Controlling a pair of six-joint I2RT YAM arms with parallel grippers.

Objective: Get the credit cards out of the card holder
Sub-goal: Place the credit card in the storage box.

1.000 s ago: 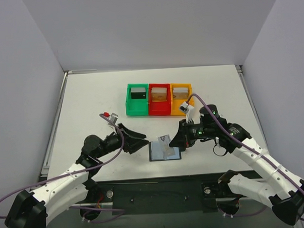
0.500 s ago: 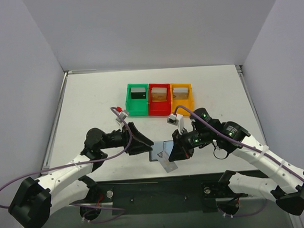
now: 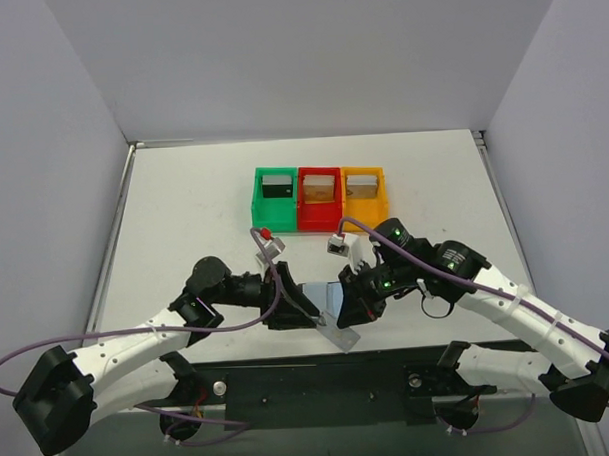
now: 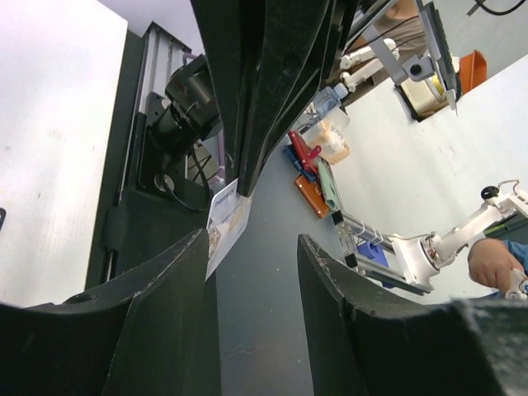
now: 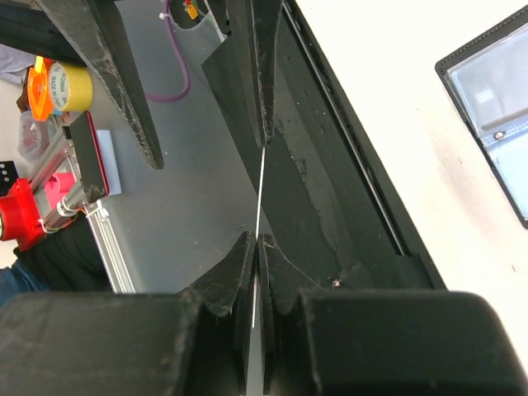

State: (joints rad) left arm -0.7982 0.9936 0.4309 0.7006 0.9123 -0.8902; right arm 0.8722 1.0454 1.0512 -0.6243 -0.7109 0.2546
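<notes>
- Both arms have drawn together at the middle of the near edge since a second ago, and the card (image 3: 340, 337) has come off the holder (image 3: 330, 295) to that edge.
- White tabletop (image 3: 183, 192): it carries the bins and the holder.
- Bins: green (image 3: 275, 199), red (image 3: 319, 197) and orange (image 3: 363, 194) stand side by side in a row, toward the middle of the far edge.
- Left fingers (image 3: 307, 310): spread apart with the card's edge between them, pointing at the card from its left.
- Right fingers (image 3: 347, 312): pinched tight on the card, which their own camera sees edge-on as a thin pale line.
- Holder: lies open and flat near the middle of the near edge, clear pockets up, partly hidden under both sets of fingers.
- Card: pale, tilted, held in the air over the dark frame at the near edge, apart from the holder.
</notes>
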